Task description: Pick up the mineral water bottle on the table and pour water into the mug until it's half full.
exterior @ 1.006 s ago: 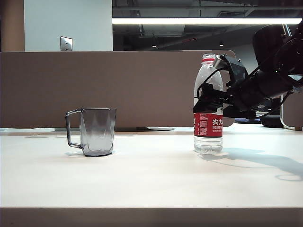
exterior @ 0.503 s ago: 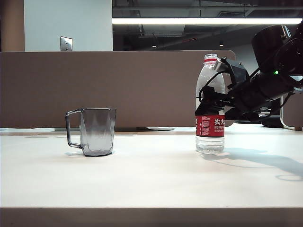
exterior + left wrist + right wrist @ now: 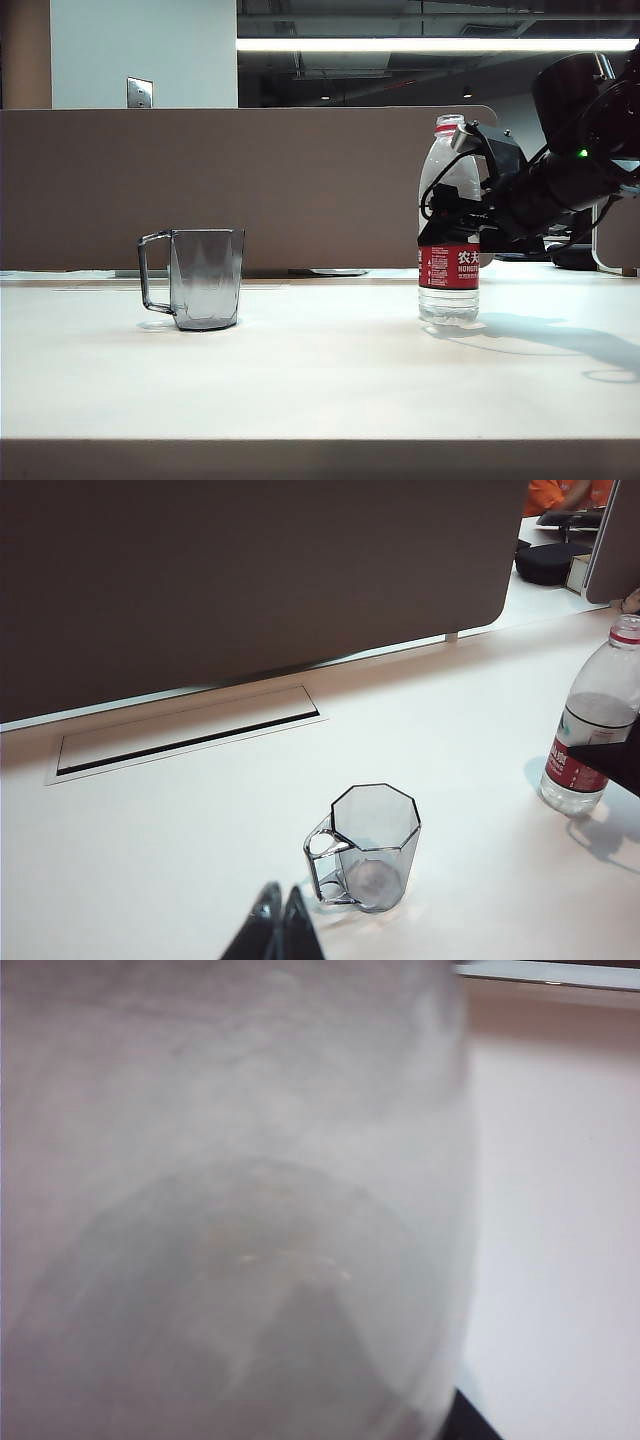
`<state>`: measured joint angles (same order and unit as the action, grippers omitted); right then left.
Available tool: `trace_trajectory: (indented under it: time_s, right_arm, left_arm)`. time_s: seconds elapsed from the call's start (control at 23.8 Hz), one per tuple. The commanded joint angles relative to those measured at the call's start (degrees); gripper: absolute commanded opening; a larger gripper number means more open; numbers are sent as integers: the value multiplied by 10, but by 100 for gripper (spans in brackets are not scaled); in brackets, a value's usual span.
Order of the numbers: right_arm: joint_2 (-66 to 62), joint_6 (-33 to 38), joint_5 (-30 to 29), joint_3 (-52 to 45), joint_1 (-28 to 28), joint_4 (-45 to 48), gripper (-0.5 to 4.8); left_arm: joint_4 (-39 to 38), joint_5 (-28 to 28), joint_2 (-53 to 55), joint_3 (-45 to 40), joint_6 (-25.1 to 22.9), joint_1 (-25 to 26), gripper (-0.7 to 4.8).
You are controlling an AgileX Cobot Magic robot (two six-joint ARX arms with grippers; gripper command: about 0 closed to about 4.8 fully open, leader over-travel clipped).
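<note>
1. Exterior view showed a brown partition (image 3: pixel 250 185) along the back of the white surface (image 3: pixel 300 370), with a wall plate (image 3: pixel 140 92) above it at far left.
2. On the left part of the surface stood the mug (image 3: pixel 204 278), upright, handle turned leftward, with open surface all round it.
3. From the left wrist view, a cable slot (image 3: pixel 185 738) lay in the surface at the partition's foot, beyond the mug (image 3: pixel 372 846); the left pincer (image 3: pixel 277 930) hung just short of the mug, its two dark tips together and clamped on nothing.
4. Well to the right stood the mineral water bottle (image 3: pixel 449 225), upright on the surface, water (image 3: pixel 448 303) visible below its red label.
5. The right pincer (image 3: pixel 450 228) sat about the bottle's middle, just above the label, its arm reaching in level from the right edge; whether the jaws were pressing the bottle could not be told.
6. Right wrist view was filled by the blurred clear wall of the bottle (image 3: pixel 230 1200).
</note>
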<state>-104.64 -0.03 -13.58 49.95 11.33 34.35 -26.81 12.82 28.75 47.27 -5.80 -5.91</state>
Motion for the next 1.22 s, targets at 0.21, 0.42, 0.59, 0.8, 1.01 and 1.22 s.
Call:
trace_trajectory:
  time_s: [0.21,0.42,0.59,0.8,1.01,1.22]
  right_arm:
    - [3,-3,8,3,0,6,312]
    - [3,-3,8,3,0,6,278]
    - [3,-3,8,3,0,6,278]
    - [14,-3,5,3,0,22,278]
    - [37,-18,6,12,0,30,278]
    - [55,-64,38,65,19,-69,279]
  left_arm:
    - [7,0,0,4,-2,0,-5]
    - [7,0,0,4,-2,0,-5]
    - [7,0,0,4,-2,0,-5]
    - [7,0,0,4,-2,0,-5]
    - [7,0,0,3,-2,0,-5]
    - [7,0,0,3,-2,0,-5]
